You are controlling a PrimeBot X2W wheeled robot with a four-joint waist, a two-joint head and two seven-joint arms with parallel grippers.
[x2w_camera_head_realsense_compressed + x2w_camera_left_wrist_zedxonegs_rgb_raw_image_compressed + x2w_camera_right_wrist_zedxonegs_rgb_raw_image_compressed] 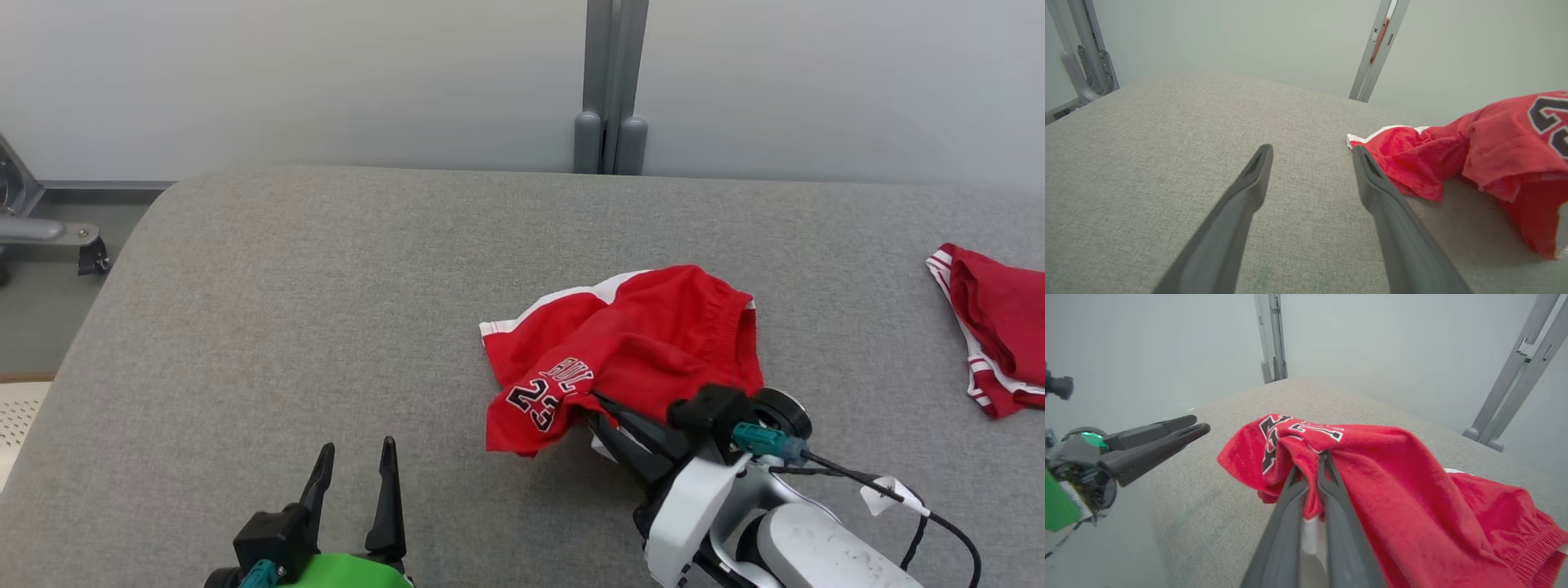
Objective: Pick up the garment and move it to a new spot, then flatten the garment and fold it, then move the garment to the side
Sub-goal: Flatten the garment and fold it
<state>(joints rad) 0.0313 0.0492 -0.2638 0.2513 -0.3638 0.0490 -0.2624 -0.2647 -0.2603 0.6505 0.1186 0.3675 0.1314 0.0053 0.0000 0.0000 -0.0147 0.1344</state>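
The garment (629, 351) is a pair of red shorts with white trim and a black "23", crumpled right of centre on the grey padded table (326, 327). My right gripper (600, 404) reaches into its near edge from the lower right. In the right wrist view that gripper (1312, 463) is shut on a fold of the red cloth (1412, 498), part of which is raised off the table. My left gripper (355, 461) rests open at the lower left, well clear of the shorts. The left wrist view shows its fingers (1257, 171) spread over bare table, with the garment (1474, 147) to their right.
A second red and white garment (992, 339) lies at the table's right edge. A grey wall with a vertical post (611, 90) runs behind the table. A metal frame (49, 229) stands off the far left corner. Bare table surface spreads to the left.
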